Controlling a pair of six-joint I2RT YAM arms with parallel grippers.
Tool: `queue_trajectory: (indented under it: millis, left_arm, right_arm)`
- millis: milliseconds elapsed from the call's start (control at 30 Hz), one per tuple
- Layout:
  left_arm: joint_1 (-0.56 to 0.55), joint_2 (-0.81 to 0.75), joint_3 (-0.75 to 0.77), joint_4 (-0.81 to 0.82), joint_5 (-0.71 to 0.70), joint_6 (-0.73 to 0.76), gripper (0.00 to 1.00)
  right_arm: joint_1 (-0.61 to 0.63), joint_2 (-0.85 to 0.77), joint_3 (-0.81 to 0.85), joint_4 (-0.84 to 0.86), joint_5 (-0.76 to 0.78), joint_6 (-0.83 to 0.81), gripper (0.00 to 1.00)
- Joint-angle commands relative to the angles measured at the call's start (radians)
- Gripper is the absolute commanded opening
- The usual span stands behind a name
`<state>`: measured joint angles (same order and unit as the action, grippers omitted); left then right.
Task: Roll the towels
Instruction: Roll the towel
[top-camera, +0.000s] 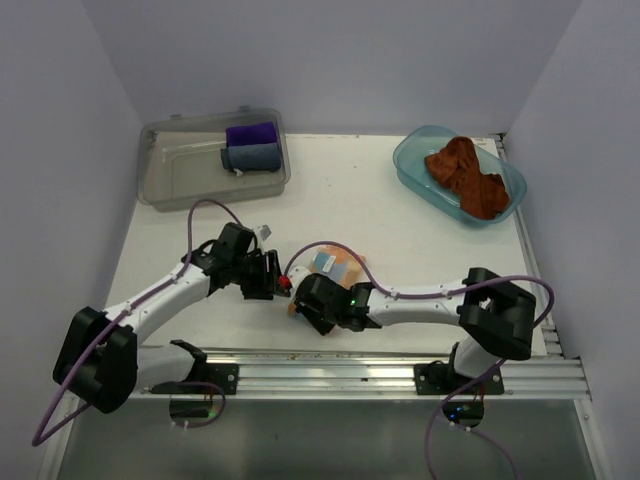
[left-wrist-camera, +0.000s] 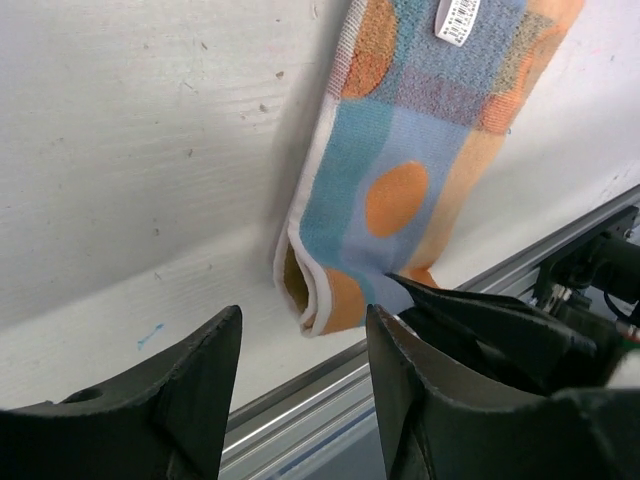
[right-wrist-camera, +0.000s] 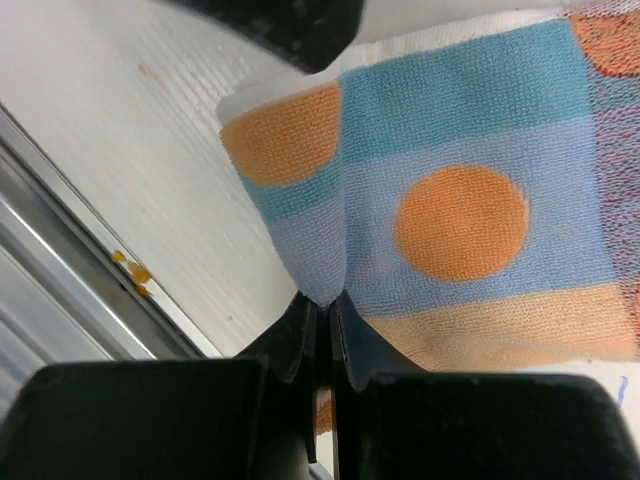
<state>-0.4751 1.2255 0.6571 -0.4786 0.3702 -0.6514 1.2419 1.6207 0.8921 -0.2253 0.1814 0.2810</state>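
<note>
A grey bin (top-camera: 175, 172) holds a purple cloth (top-camera: 250, 133) beside a grey-blue cloth (top-camera: 252, 157).

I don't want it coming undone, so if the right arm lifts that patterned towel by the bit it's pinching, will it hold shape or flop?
Probably flops: the patterned towel puckers into a soft fold where the right gripper pinches it. Likely light, since the cloth looks thin. Its terry pile should grip rather than slip, though the loosely folded end may open.

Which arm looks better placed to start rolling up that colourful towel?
Probably the right. The right gripper is shut on an edge of the patterned towel, so it could roll from there. The left gripper stands open near the towel's end, holding nothing.
</note>
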Motion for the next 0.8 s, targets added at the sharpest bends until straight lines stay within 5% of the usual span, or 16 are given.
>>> queue_trajectory:
  millis: [0,533,767]
  left_arm:
    - [0.015,-0.044,-0.007,0.0,0.05,0.012,0.56]
    - [0.012,-0.187,-0.129,0.11,0.147,-0.073,0.47]
    - [0.01,-0.152,-0.159,0.199,0.193,-0.093,0.43]
  right_arm:
    - [-0.074,-0.038,0.016,0.055,-0.184,0.087,0.0]
    - [-0.318,0.129,0.064,0.118,-0.745,0.343,0.0]
    - [-0.364,0.197,0.088,0.144,-0.855,0.415,0.0]
